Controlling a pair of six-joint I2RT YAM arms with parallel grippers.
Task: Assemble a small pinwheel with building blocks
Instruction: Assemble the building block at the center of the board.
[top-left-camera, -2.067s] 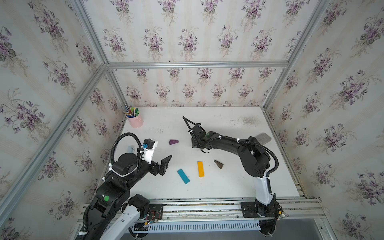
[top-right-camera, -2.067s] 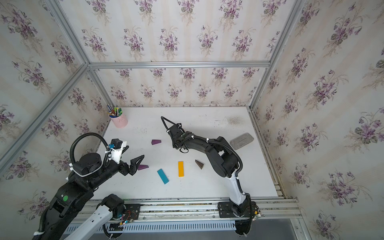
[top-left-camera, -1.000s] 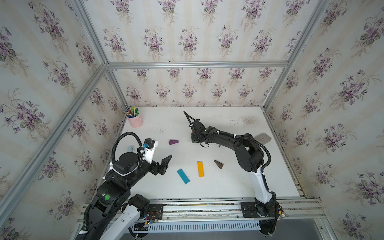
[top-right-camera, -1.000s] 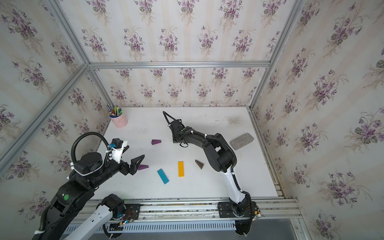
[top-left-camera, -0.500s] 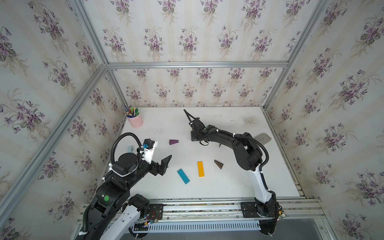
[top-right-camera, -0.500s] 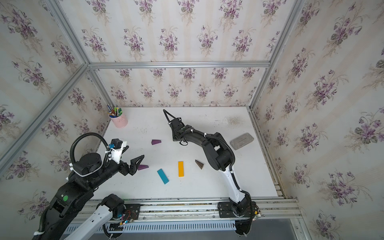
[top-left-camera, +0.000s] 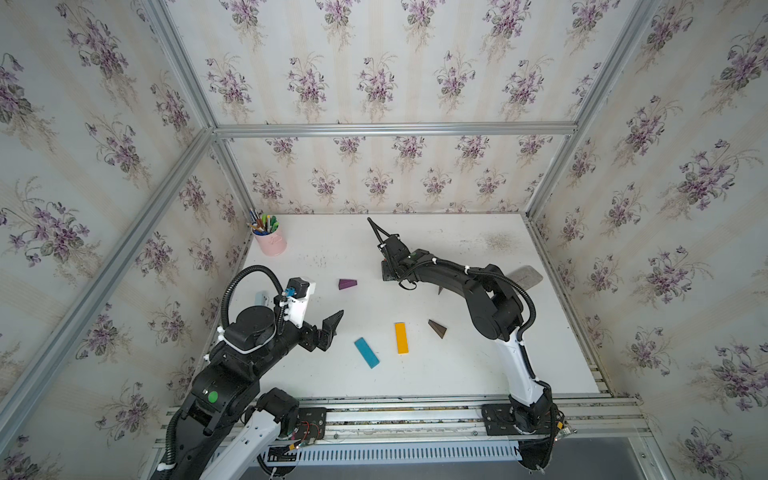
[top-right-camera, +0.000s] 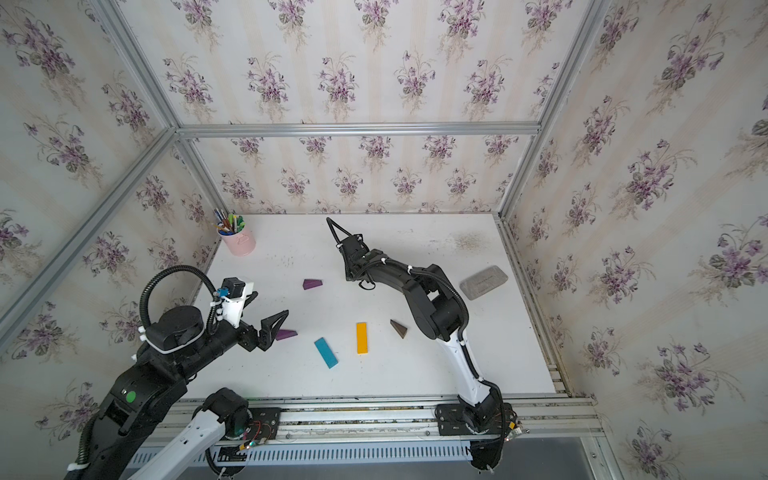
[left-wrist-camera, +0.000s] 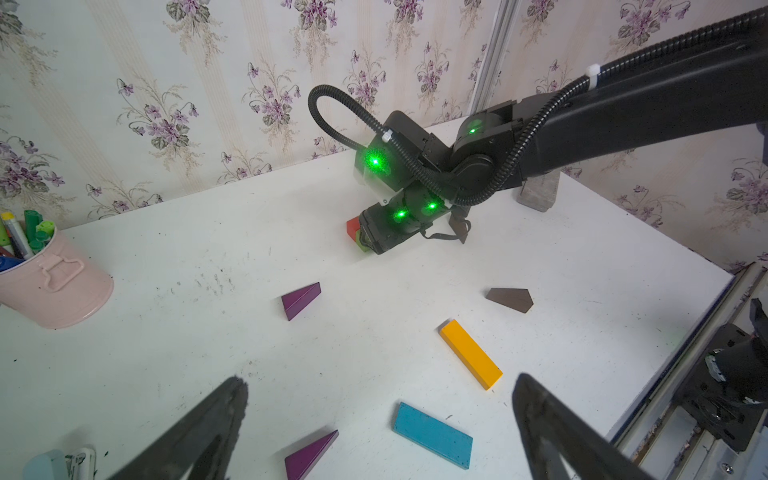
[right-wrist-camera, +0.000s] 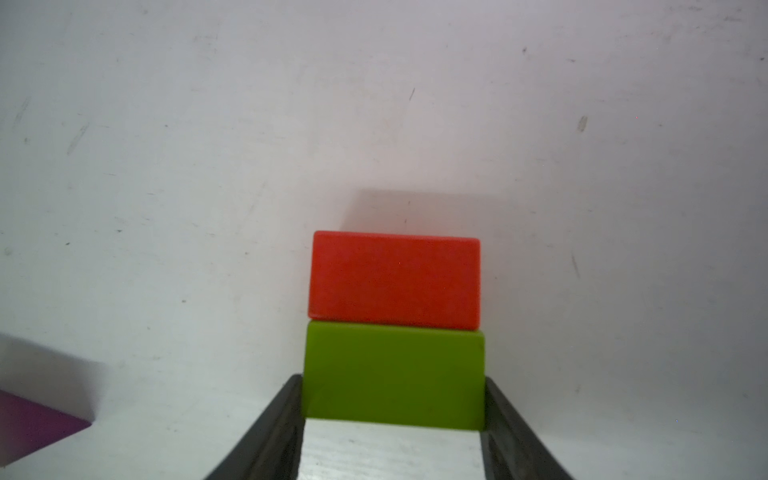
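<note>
Your green block (right-wrist-camera: 395, 374), a smooth painted cuboid, lies flat mid-table toward the back, long side flush against the red block (right-wrist-camera: 395, 280). Your right gripper (right-wrist-camera: 392, 384) pinches the green one's short ends. Your left gripper (left-wrist-camera: 380, 380) gapes wide and empty over a purple wedge (left-wrist-camera: 309, 455) on the scuffed white table (top-left-camera: 457, 249).

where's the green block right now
Right wrist view: the green block is clamped in the right gripper, flush against the red block. It lies at the table's far middle, just right of a purple wedge.
</note>
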